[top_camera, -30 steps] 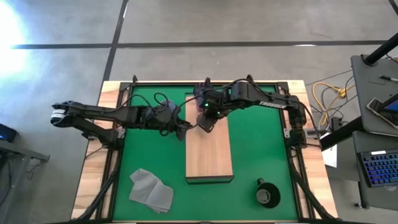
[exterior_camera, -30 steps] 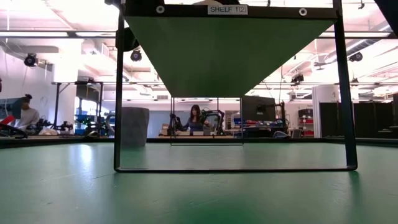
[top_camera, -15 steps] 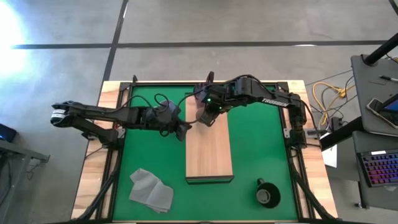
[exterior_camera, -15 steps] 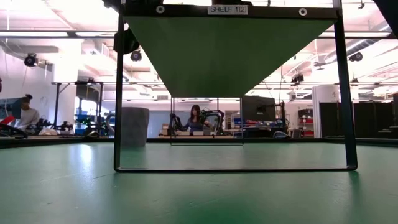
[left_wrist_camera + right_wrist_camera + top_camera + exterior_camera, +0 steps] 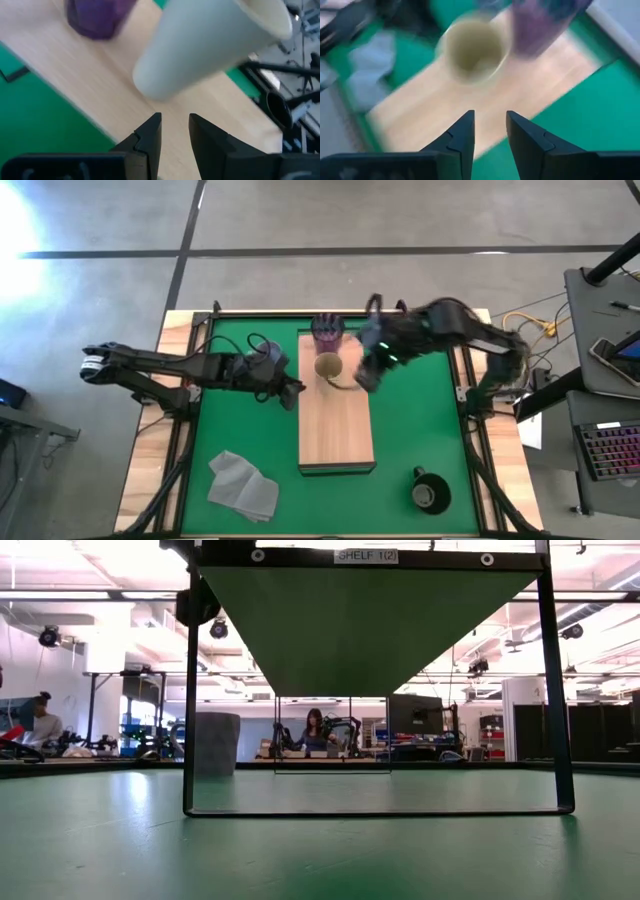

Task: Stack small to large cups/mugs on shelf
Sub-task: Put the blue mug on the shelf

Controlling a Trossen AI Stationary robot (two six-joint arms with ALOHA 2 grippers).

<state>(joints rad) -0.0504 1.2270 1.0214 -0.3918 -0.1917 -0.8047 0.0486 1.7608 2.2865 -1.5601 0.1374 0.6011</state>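
The light-wood shelf (image 5: 335, 425) stands in the middle of the green mat. The dark purple ribbed tumbler (image 5: 326, 330) stands at its far end. The cream-yellow cup (image 5: 328, 366) stands upright on its base just nearer, mouth up. My right gripper (image 5: 362, 377) is open and empty beside the shelf's right edge, right of the cream cup (image 5: 475, 50). My left gripper (image 5: 291, 393) is open and empty at the shelf's left edge, pointing at the cream cup (image 5: 210, 45). The black mug (image 5: 430, 492) stands on the mat at the near right. The lavender mug is out of view.
A crumpled grey cloth (image 5: 243, 485) lies on the mat at the near left. The low view shows the shelf's black legs (image 5: 189, 690) and underside raised above the mat. The shelf's near half is bare wood. People sit in the room beyond the table.
My right gripper has drawn back from over the shelf's far end toward the table's right edge and a little nearer. The cream cup, hidden under it before, now stands uncovered on the shelf beside the purple tumbler.
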